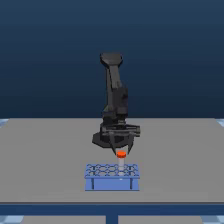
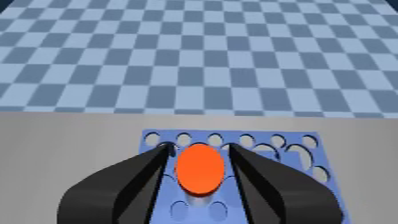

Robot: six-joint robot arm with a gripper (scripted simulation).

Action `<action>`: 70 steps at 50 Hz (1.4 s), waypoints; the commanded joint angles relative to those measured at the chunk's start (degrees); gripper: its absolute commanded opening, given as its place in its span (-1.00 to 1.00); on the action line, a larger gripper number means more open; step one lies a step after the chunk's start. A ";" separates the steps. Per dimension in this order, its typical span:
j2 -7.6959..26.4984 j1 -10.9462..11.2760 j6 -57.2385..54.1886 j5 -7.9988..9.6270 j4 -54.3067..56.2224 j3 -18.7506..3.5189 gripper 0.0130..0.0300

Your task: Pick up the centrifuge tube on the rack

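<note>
The end effector hangs just above the rack, and its two black fingers stand open on both sides of the orange-red cap of the centrifuge tube. In the wrist view the fingers stand open with a gap to the edges of the cap, so the end effector does not hold the tube yet. In the exterior view the cap shows as a small orange-red spot between the fingertips, over the upper face of the rack, toward the exterior view's right of its middle. The pale body of the tube below the cap is visible in the exterior view, and runs down into a hole of the rack. The rack is light blue, with rows of round holes on top and two dark vertical marks on its front face. It stands on the grey counter. No brand, label or writing can be read on anything.
</note>
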 commanded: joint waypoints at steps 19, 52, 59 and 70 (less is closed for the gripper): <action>2.42 0.00 10.18 -3.56 -8.93 1.28 1.00; 2.79 0.00 11.21 -4.02 -9.92 1.46 -1.00; 2.80 -0.02 11.20 -3.99 -9.92 1.47 -1.00; 2.48 -0.02 10.32 -3.59 -9.08 1.32 -1.00</action>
